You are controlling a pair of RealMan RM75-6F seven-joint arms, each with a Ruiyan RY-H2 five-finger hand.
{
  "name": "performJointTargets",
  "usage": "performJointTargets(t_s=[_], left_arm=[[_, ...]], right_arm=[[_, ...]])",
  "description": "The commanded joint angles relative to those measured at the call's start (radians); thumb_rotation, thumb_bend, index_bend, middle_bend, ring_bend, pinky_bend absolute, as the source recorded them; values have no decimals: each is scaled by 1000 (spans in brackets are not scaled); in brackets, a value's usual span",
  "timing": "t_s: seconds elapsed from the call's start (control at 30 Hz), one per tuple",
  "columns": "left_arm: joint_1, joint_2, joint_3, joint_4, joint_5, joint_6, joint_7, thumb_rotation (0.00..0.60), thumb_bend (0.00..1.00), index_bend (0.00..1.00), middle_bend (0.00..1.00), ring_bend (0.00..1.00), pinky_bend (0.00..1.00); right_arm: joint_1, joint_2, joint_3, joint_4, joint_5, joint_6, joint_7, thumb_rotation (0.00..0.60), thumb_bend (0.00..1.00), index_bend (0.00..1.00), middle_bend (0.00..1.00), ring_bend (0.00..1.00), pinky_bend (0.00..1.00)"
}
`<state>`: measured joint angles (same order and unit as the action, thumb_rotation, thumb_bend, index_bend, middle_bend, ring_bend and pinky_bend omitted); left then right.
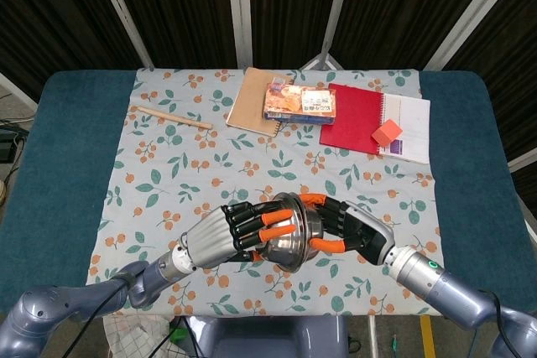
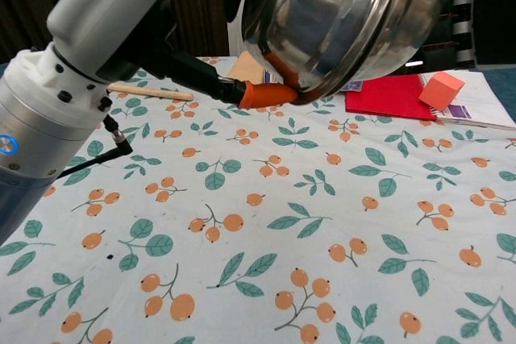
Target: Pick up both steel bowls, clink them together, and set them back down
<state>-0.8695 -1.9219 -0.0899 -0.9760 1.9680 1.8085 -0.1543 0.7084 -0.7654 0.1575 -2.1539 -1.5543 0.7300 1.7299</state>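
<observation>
Steel bowls [image 1: 289, 228] pressed together, lower centre; left hand [image 1: 226, 236] and right hand [image 1: 352, 236] each wrap one; rigid, light, slick; grip rims.

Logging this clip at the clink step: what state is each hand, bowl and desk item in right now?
Left hand: grips a steel bowl, raised.
Right hand: grips the other bowl, raised.
Steel bowls: pressed together, off the tablecloth.
Brown notebook: closed, flat.
Red notebook: open, flat.
Snack box: lying across both notebooks.
Orange block: resting on the red notebook.
Wooden stick: lying flat.
</observation>
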Motion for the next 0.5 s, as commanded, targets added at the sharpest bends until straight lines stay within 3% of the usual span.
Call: performJointTargets(t_s=[0.03,0.5], left_arm=[[-8,-6,-5,-7,-2,-8,5,600,260,369,487,393,629],[1,21,7,-44,18,14,28,600,260,369,487,393,629]], right_arm=[[12,-9,6,-41,28,-11,-54,600,418,750,669,674,849],[-18,5,12,-46,109,-1,-145,600,417,750,669,674,849]])
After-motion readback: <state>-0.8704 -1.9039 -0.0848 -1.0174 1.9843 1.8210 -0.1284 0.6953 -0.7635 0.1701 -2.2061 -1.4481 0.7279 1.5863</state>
